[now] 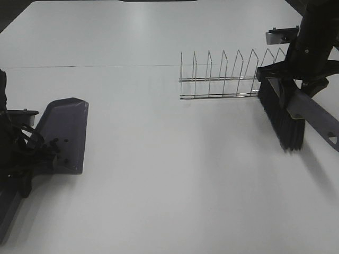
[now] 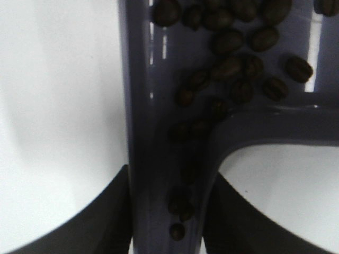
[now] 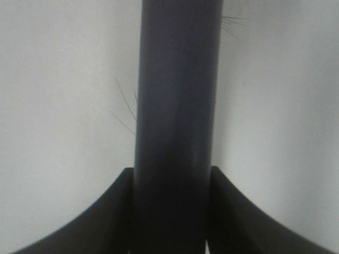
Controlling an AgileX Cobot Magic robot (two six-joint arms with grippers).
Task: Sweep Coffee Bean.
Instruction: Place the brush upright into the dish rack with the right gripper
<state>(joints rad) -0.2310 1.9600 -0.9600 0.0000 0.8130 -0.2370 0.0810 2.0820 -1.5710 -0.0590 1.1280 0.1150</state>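
A grey-purple dustpan (image 1: 66, 135) lies at the left of the white table, and my left gripper (image 1: 24, 153) is shut on its handle (image 2: 164, 174). In the left wrist view many dark coffee beans (image 2: 233, 69) lie inside the pan, and some have slid down along the handle. My right gripper (image 1: 296, 79) is shut on the grey handle (image 3: 177, 121) of a brush. The brush's black bristles (image 1: 280, 116) hang at the far right, beside the wire rack. No beans show on the table in the high view.
A wire dish rack (image 1: 228, 76) stands at the back right, right next to the brush. The white table (image 1: 169, 174) stretches between the dustpan and the brush.
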